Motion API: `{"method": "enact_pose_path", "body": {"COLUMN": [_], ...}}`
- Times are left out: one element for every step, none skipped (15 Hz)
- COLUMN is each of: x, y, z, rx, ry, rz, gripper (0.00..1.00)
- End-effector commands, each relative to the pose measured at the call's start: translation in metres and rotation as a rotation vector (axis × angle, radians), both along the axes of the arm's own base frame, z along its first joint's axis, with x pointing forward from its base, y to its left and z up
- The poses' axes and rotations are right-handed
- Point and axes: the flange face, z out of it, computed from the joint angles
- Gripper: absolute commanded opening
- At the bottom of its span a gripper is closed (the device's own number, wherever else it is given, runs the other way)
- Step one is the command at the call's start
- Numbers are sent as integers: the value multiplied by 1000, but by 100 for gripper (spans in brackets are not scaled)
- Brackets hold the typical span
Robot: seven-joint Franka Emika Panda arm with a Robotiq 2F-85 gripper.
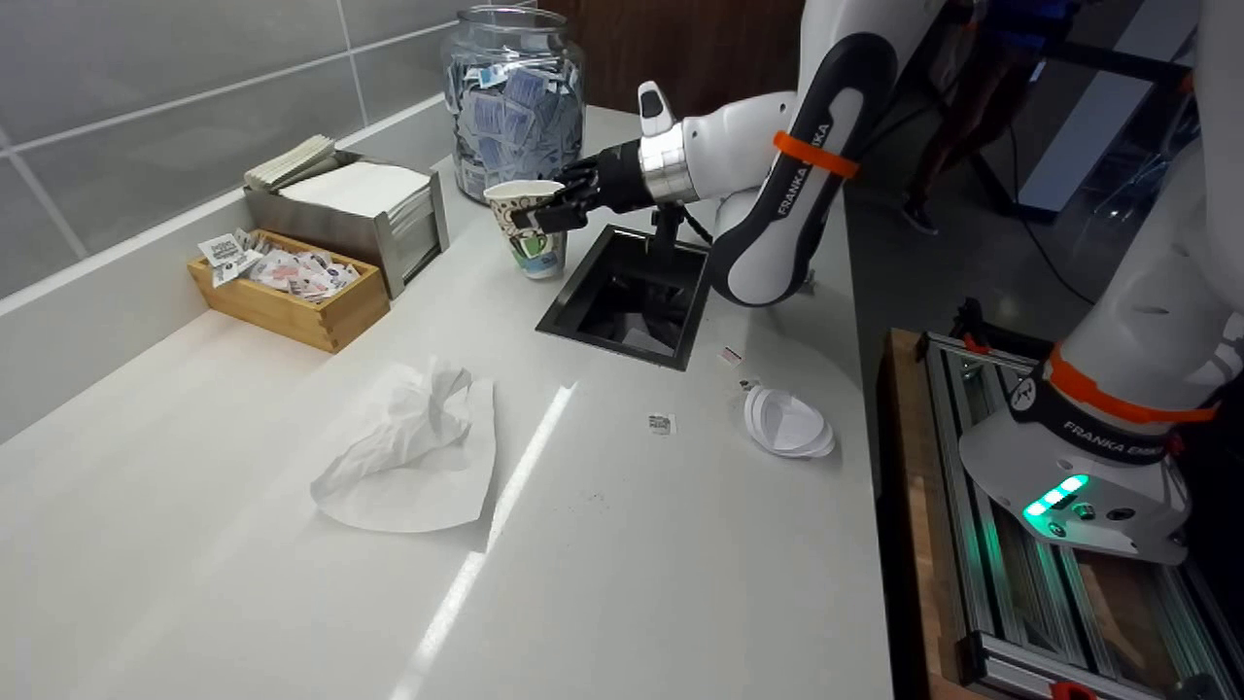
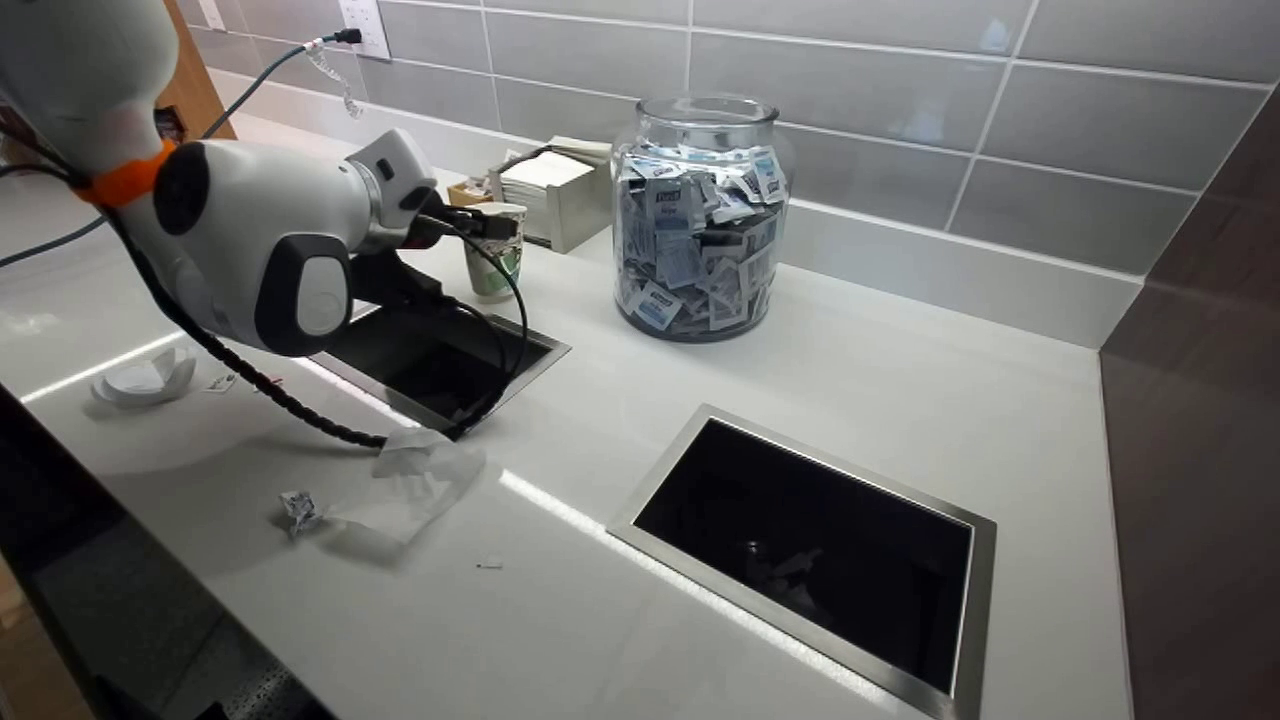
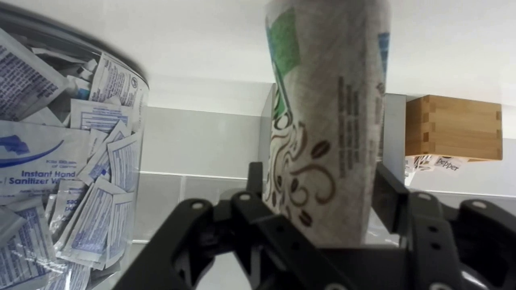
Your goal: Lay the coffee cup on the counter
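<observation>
The coffee cup (image 1: 537, 248) is paper, with brown swirls, beans and a green patch. It also shows in an exterior view (image 2: 490, 270) and in the wrist view (image 3: 322, 121). Its rim is up and it leans a little. Its base is at or just above the white counter (image 1: 622, 564); I cannot tell whether they touch. My gripper (image 1: 554, 197) has its black fingers on both sides of the upper cup and is opening. In the wrist view the gripper (image 3: 316, 181) has the cup between its fingers, side toward the palm.
A glass jar of wipes (image 1: 515, 117) stands close by the cup. A napkin holder (image 1: 413, 233) and a wooden packet box (image 1: 292, 306) line the wall. A bin opening (image 1: 612, 349) lies beside the cup, another (image 2: 985, 600) farther along. Crumpled paper (image 1: 418, 467) and lids (image 1: 789, 425) lie on the counter.
</observation>
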Motion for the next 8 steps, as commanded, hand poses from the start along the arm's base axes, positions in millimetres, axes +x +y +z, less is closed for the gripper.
{"method": "enact_pose_path", "body": {"x": [-1,-1,-1,-1,0,0,0,0], "y": [-4,-6,-8,-10,-10,-11,-12,-13], "z": [-3,-5,-7,-9,-11,-13,-15,-16], "rx": [27,32,39,48,56,63,71,78], "ry": [13,21,28,38,48,56,66,74], "rz": [-22,-31,-39,-44,-48,-54,-58,-65], "gripper": [100,100,100,100,100,100,100,100]}}
